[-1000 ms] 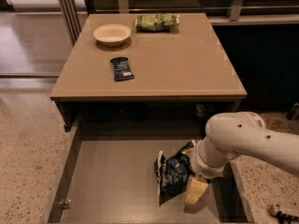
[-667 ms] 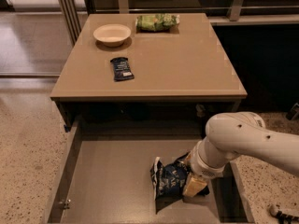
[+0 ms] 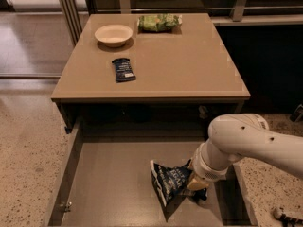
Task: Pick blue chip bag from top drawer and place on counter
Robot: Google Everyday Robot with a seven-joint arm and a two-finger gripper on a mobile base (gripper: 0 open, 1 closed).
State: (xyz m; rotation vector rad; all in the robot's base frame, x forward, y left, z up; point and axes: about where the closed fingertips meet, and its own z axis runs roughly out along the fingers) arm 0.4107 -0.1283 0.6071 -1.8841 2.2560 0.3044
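1. Since a moment ago the bag [image 3: 169, 181] has slid a little to the left, as my gripper [image 3: 196, 187] closed in place, and tipped up, so it now stands on one lower corner.
2. The counter [image 3: 189, 65] lies well beyond and above my jaws. Its near half, straight ahead of them, is bare and is where I judge the bag should go.
3. The drawer [image 3: 109, 183] is pulled out beneath my jaws, with its floor open to their left and its right wall just beside them.
4. My arm [image 3: 241, 141] reaches in from the right, behind the jaws, over the drawer's right wall.
5. The bag sits in the drawer's right front part, against the jaws on their left. I judge it light, soft, crinkly and slippery, and its contents will crush. I should hold the flat sealed edge, not the puffed middle.
6. The green bag [image 3: 158, 22] and bowl [image 3: 113, 34] sit far ahead of the jaws at the counter's back. The wrapper [image 3: 124, 70] lies nearer, ahead and left.
7. My jaws appear pinched on the bag's right edge, with blue showing on both sides of the tan finger.
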